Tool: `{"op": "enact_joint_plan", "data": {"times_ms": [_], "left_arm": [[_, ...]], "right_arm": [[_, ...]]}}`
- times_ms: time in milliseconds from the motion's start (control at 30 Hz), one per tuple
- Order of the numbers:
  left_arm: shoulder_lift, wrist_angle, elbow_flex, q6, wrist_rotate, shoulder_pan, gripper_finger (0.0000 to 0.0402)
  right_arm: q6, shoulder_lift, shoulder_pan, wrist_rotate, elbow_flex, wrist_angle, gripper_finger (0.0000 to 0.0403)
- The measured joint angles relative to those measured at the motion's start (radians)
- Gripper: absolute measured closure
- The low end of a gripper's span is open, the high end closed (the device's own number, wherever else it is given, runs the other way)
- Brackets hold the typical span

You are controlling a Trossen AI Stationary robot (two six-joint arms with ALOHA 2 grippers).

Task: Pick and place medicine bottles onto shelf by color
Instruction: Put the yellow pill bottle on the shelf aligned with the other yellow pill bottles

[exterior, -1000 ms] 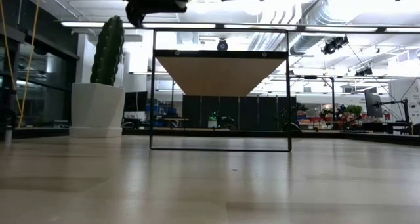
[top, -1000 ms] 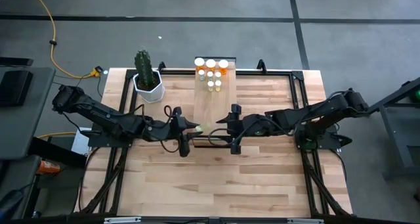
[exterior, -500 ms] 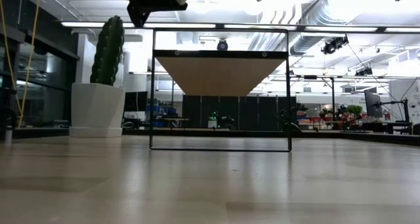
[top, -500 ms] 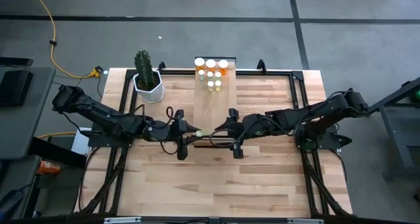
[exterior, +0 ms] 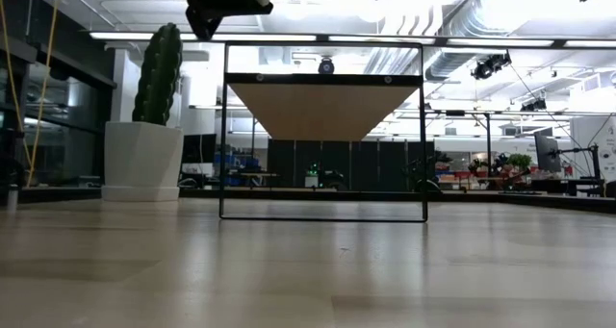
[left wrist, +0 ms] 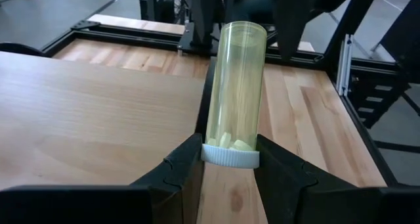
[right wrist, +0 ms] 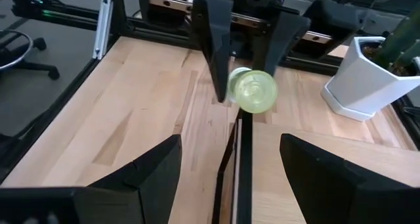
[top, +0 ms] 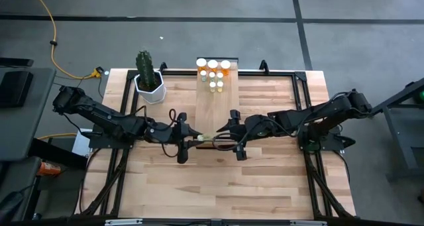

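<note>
8 white-capped bottles stand on the light-wood shelf; left gripper pinches a pale green-yellow bottle by its cap, right gripper spread, facing it.

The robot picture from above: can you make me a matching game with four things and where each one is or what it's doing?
Things:
1. left gripper
2. right gripper
3. cactus
4. cluster of bottles

Places or states:
A. standing together at the far end of the shelf
B. open, facing the bottle's bottom end
C. in a white pot at the table's far left part
D. shut on a pale green bottle at its white cap

Pairs: 1-D, 2-B, 3-C, 4-A
</note>
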Motion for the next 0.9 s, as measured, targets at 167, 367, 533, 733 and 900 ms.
{"op": "enact_joint_plan", "data": {"times_ms": [167, 367, 533, 733, 900], "left_arm": [[0.000, 0.000, 0.000, 0.000, 0.014, 0.000, 0.0289], [0.000, -0.002, 0.000, -0.001, 0.057, 0.000, 0.0289], [0.000, -0.019, 0.000, -0.002, 0.060, 0.000, 0.0289], [0.001, -0.023, 0.000, -0.010, 0.080, 0.000, 0.0289], [0.001, -0.022, 0.000, -0.018, 0.074, 0.000, 0.0289]], "right_arm": [[0.000, 0.009, -0.001, -0.008, 0.000, 0.032, 0.0153], [-0.002, 0.065, -0.007, -0.095, 0.001, 0.124, 0.0153], [-0.011, 0.103, -0.007, -0.082, 0.001, 0.200, 0.0153], [-0.001, 0.103, -0.007, -0.073, 0.001, 0.291, 0.0153], [0.004, 0.103, -0.007, -0.071, 0.001, 0.248, 0.0153]]}}
